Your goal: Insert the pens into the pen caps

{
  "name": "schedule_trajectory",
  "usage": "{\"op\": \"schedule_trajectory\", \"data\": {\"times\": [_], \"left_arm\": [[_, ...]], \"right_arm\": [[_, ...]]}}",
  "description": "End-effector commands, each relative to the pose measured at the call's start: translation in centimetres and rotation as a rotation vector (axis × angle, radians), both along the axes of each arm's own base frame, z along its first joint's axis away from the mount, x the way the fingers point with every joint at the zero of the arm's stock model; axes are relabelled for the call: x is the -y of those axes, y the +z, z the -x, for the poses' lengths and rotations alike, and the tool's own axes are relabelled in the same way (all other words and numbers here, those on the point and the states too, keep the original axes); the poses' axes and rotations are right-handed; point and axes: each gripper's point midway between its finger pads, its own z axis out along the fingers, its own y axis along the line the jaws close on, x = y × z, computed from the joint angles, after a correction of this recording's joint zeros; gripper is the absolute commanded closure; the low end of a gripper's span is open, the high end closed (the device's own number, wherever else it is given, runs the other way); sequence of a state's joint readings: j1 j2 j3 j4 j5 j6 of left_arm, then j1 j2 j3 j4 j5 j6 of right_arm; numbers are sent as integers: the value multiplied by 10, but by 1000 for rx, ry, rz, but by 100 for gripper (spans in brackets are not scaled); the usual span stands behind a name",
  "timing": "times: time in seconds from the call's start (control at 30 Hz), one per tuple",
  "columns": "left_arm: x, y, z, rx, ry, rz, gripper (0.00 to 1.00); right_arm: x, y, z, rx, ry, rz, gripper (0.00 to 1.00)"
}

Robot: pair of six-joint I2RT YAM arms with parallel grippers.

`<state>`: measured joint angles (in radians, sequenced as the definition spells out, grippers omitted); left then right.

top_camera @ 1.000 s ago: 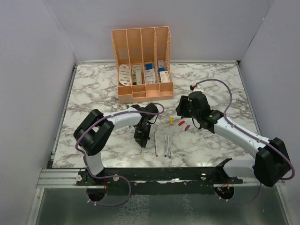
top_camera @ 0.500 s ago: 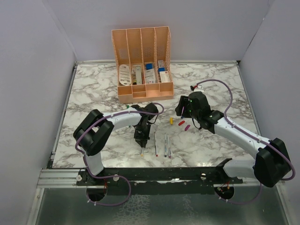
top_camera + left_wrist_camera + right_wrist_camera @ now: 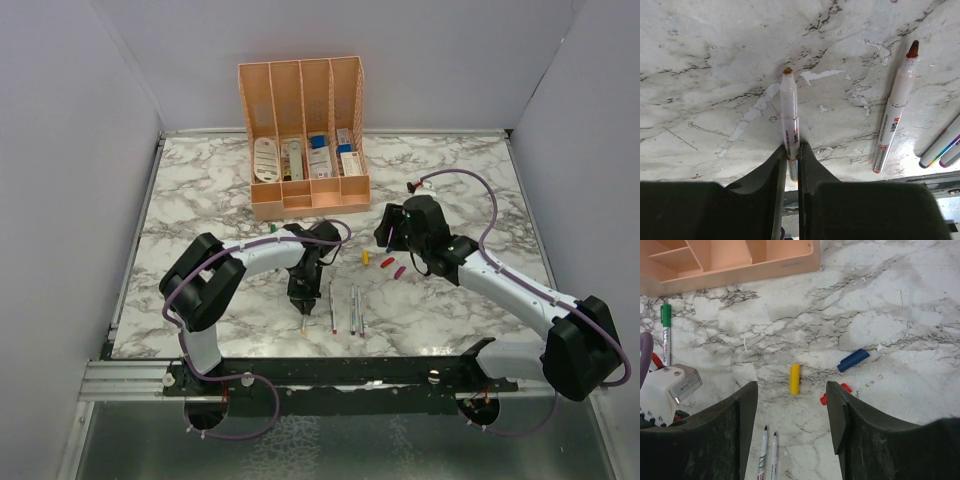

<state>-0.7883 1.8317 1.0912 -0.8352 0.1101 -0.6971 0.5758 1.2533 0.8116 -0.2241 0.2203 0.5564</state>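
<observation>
Left wrist: left pincer (image 3: 791, 150) clamps pen (image 3: 789, 105); right pincer (image 3: 791, 389) apparently hovers.

A robot lab test cell: plain grey panels (image 3: 80, 150) box in a marble-print table (image 3: 200, 190), with two cabled arms (image 3: 510, 285) bolted to an aluminium rail (image 3: 130, 378).

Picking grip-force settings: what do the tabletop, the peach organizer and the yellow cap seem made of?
Tabletop: marble-patterned, grey veins on white; flaking white patches in the left wrist view suggest printed film, not stone. Peach organizer: likely moulded plastic, uniform matte colour, thin walls. Yellow cap: probably smooth plastic, solid colour.
</observation>
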Motion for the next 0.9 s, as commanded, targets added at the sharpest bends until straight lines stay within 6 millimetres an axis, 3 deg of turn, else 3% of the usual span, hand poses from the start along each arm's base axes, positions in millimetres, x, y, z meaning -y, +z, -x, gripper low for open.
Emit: {"op": "schedule_trajectory", "data": {"times": [0.0,0.2,0.33,0.53,0.63,0.77,0.87], "left_arm": [[-62,-94,2,83,-43,-301,89],[-61,-98,11,62,-35,-270,88],[-59,-103,14,48,-41,-257,100],[-54,-109,18,41,-39,-216,100],[-49,-103,10,78,-46,-196,100],[-39,-88,-9,157,-53,-162,100],[-27,-70,-25,225,-57,-120,100]], "right_arm": [[4,8,-5,30,-30,-5,44],[2,4,-5,15,-27,-6,44],[1,5,-6,13,-24,-7,44],[2,0,-5,1,-24,4,44],[3,-12,-3,-28,-13,29,49],[-2,-31,1,-79,28,55,66],[-8,-40,2,-105,73,63,67]]}}
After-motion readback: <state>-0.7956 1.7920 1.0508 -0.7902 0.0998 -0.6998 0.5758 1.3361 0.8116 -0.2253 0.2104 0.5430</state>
